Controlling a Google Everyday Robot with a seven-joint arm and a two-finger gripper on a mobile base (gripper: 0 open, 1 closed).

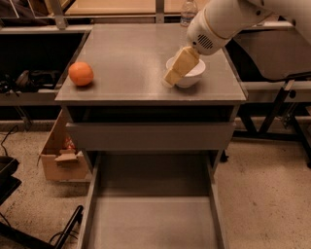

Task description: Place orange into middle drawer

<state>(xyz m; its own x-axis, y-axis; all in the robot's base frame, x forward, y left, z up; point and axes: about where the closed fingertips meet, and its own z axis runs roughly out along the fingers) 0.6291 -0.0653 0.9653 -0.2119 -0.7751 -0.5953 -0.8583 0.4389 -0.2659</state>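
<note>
The orange [80,73] sits on the grey cabinet top [131,53], near its left front corner. The middle drawer [153,214] is pulled out below, its flat grey floor bare. My gripper [171,79] hangs above the cabinet top at the right of centre, in front of the white bowl [190,74], far to the right of the orange. It holds nothing that I can see.
A clear water bottle [188,10] stands at the back right of the top. The upper drawer's grey front panel [150,136] is closed. A cardboard box [60,155] sits on the floor at the left. Black frames stand at both sides.
</note>
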